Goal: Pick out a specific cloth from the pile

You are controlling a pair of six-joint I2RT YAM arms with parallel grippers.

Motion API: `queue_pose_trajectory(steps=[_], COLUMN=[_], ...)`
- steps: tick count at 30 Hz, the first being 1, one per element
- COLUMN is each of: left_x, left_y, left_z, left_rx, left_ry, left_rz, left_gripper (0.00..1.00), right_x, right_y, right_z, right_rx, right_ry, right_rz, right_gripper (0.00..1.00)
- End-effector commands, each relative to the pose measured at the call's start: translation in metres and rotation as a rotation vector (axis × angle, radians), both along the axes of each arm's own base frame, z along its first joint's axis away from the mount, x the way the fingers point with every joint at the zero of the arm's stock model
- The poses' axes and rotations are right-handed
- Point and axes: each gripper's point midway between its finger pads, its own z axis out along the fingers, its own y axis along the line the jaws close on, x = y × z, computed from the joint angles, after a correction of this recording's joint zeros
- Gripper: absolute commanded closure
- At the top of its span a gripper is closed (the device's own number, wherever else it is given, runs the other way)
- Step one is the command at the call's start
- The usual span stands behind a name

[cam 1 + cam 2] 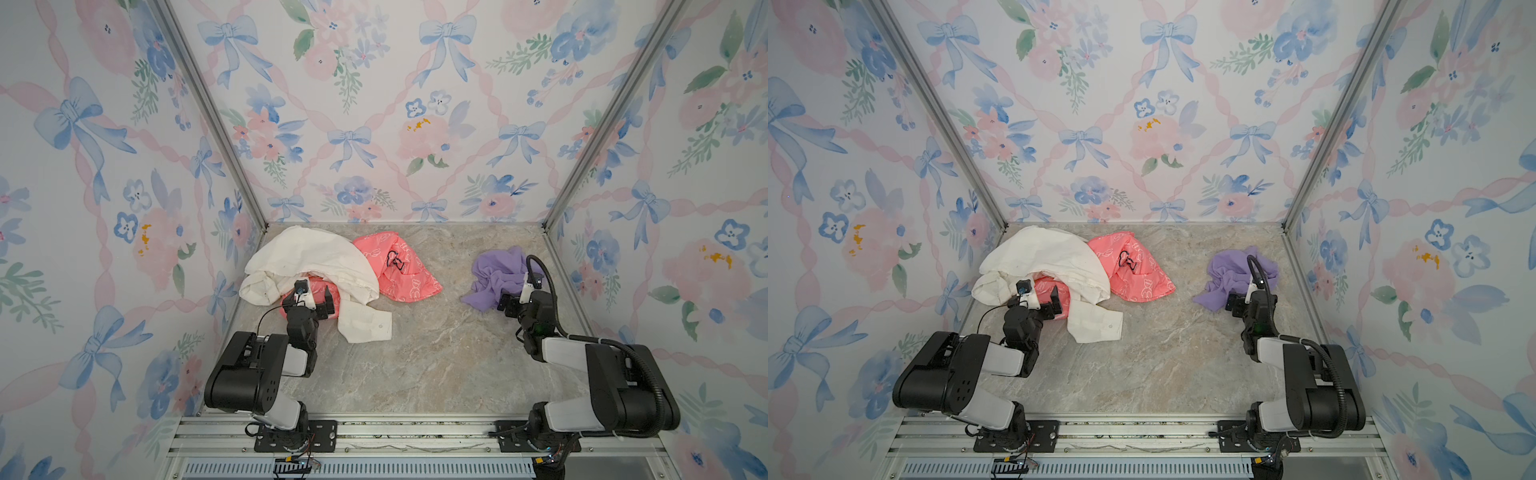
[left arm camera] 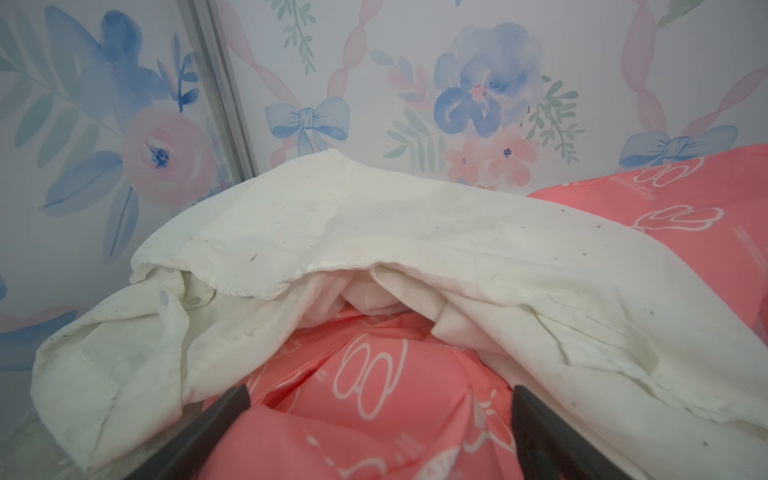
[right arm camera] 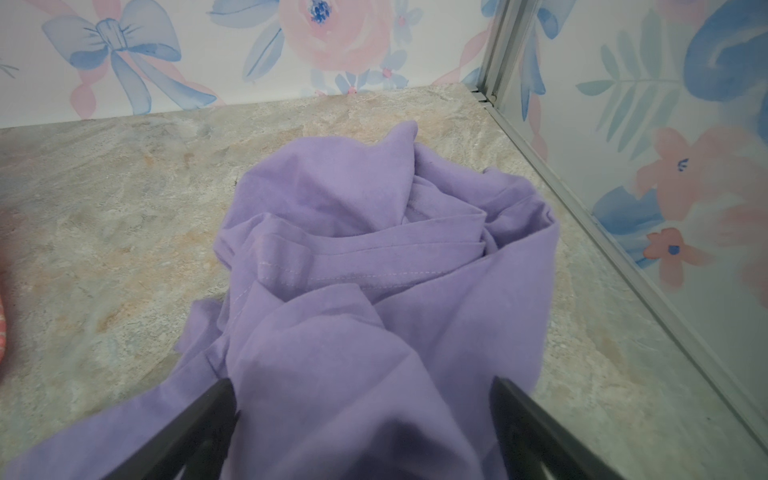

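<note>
the cloth point(image 1: 494, 272), soft crumpled lavender fabric, lies alone toward 2 o'clock on the marbled stone-look table point(image 1: 415, 361), well apart from the pile point(image 1: 357, 286) at 10 o'clock, where a creased cream shirt point(image 1: 307, 257) drapes over a coral-pink cloth point(image 1: 409, 276) with white outlines

only the wrist views show the lavender hem stitching and dark specks on the shirt

right gripper point(image 3: 362, 386) is spread wide over lavender folds, clamping nothing; left gripper point(image 2: 380, 395) is equally agape over pink fabric
</note>
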Motion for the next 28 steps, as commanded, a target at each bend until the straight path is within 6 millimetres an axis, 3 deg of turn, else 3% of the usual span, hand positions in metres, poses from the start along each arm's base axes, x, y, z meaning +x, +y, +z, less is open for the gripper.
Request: queue_pose_trajectory(steps=[1,3,28], left_x=[0.0005,0.0009,0.0004], left_y=[-0.0078,-0.0068,-0.0091], left_z=[0.0151,0.0157,0.0151], left_rx=[0.015,0.014,0.025], left_ry=[-0.07,-0.072,-0.067], left_rz=[-0.042,-0.037,-0.035], left_gripper=[0.02,0.02,0.02], right_x=[0.0129,0.0133,0.0158], right_y=[0.0122,0.0167,0.0193], right_z=[0.0105,0.0038,0.0078], right_rx=[-0.033,-0.041,-0.066], right_ry=[-0.091,-0.064,-0.073], right_rz=[0.053,0.071,0.061], right_gripper=[0.03,0.03,0.03])
